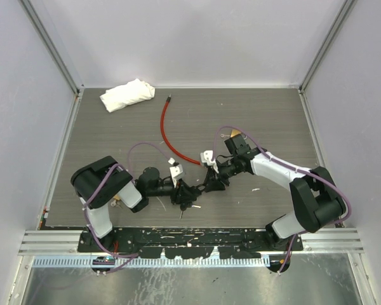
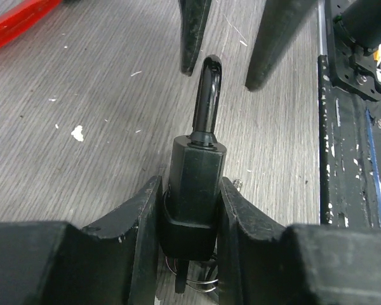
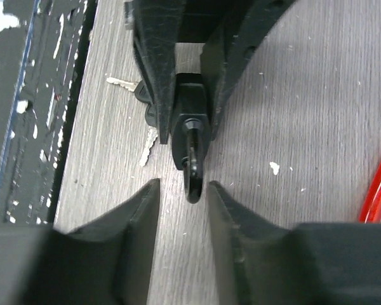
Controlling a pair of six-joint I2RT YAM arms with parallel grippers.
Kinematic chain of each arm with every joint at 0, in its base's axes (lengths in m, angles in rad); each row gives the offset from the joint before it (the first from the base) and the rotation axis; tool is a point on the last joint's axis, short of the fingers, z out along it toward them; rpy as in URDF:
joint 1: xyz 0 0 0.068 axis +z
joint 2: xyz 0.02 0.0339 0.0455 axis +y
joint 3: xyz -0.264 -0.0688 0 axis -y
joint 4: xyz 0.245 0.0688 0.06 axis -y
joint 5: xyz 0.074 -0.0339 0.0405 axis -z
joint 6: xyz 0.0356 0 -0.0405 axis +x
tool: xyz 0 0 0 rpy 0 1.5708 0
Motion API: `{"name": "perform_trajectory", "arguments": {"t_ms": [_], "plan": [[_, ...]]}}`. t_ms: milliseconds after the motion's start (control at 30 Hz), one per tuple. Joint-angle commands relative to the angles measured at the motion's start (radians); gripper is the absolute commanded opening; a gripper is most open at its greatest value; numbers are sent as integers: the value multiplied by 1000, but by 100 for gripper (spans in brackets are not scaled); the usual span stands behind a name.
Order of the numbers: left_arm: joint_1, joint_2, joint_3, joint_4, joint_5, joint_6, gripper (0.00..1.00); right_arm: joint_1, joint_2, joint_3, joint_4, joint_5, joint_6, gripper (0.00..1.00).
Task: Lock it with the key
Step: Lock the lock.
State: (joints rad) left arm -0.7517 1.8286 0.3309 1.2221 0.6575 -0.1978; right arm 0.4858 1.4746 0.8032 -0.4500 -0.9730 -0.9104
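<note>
Looking at a small black padlock body (image 2: 193, 159) clenched tight in the jaws of the left gripper (image 2: 189, 182), held low over the grey wood-grain worktop (image 2: 82, 159) with its black shackle loop (image 2: 206, 95) poking toward the right gripper (image 3: 183, 190). Guessing a way to keep the body steady for the key work. Leaves the right jaws released, straddling the shackle tip without pinching it. Can spot silver keys (image 3: 149, 147) lying on the worktop just under the lock; can't tell whether one sits in the keyhole. Probably calls for grabbing and turning a key next. Ignoring the red cable (image 1: 166, 106) and crumpled white cloth (image 1: 127, 94) farther back.
</note>
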Motion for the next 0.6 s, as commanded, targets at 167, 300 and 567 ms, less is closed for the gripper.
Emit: {"name": "perform_trajectory", "arguments": {"t_ms": [167, 300, 567], "plan": [[-42, -94, -37, 28, -125, 136, 0, -71, -65, -26, -45, -117, -155, 59], [-51, -144, -47, -20, -142, 173, 0, -107, -92, -47, -72, -172, -238, 65], [-85, -153, -17, -51, -140, 187, 0, -109, -58, -24, -139, -226, -270, 69]]}}
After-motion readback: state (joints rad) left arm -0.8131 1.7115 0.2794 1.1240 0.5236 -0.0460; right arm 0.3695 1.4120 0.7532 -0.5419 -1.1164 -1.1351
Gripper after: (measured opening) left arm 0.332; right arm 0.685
